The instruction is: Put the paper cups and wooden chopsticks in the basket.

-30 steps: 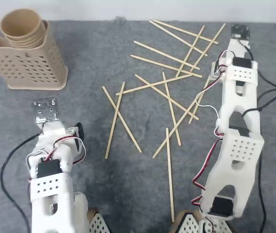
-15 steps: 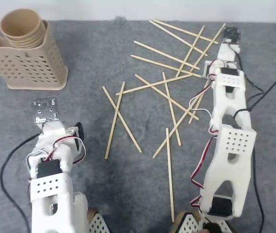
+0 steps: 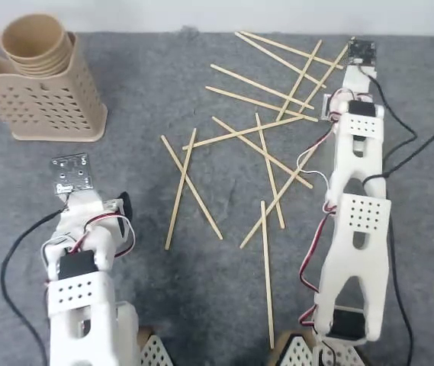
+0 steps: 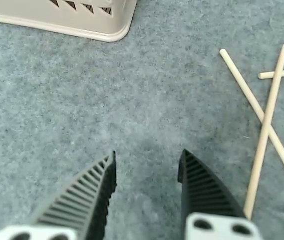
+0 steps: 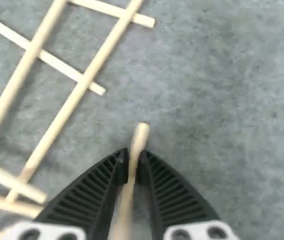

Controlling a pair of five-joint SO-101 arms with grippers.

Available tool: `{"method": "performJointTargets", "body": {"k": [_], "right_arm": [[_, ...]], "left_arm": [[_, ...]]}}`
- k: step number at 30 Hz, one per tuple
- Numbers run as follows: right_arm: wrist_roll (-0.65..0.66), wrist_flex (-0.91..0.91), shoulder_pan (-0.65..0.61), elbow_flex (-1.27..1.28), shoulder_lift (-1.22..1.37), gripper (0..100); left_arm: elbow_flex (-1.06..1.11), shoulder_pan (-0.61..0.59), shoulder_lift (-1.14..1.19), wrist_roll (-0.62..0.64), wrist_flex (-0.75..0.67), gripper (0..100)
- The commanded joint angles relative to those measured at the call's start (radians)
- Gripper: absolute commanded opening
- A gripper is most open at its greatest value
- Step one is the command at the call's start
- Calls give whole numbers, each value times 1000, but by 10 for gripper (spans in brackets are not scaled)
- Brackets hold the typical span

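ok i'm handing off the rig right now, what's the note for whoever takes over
Left gripper: open, low over bare mat, near the basket.
Right gripper: shut on the end of one chopstick at the right edge of the pile.
Done: paper cups sit stacked in the basket.
Left: the chopsticks lie scattered and crossed on the mat. All must go into the basket, starting with the gripped one.

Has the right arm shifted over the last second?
Yes. The right arm swung slightly toward the basket side, over the scattered chopsticks, its gripper shut on one chopstick.
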Motion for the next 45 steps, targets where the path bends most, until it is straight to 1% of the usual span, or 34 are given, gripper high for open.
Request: {"method": "performJointTargets", "body": {"k": [1, 4, 5, 9, 11, 14, 16, 20, 28, 31, 39, 42, 45], "right_arm": [[20, 232, -5, -292, 24, 7], [29, 381, 1, -503, 27, 6], [58, 401, 2, -505, 15, 6], [250, 415, 12, -497, -124, 6], [269, 420, 24, -497, -174, 6], [219, 418, 44, -497, -257, 6], [147, 433, 61, -496, -311, 6], [29, 567, 73, -496, -430, 6], [-84, 799, 73, -496, -631, 6], [-133, 829, 77, -496, -708, 6], [-166, 834, 104, -462, -943, 6], [-166, 834, 120, -367, -1056, 6], [-166, 834, 122, -207, -1213, 6]], "left_arm": [[-4, 3, -20, -6, -23, 198], [-4, 3, -20, -6, -23, 198], [-4, 3, -20, -6, -23, 198], [-4, 3, -20, -6, -23, 198], [-4, 3, -20, -6, -23, 198], [-4, 3, -20, -6, -23, 198], [-4, 3, -20, -6, -25, 198], [-4, 3, -21, -6, -25, 198], [-4, 3, -21, -6, -25, 198], [-4, 3, -21, -6, -25, 198], [-4, 2, -21, -6, -25, 198], [-4, -5, -21, -6, -25, 198], [-4, -25, -21, -6, -25, 198]]}}
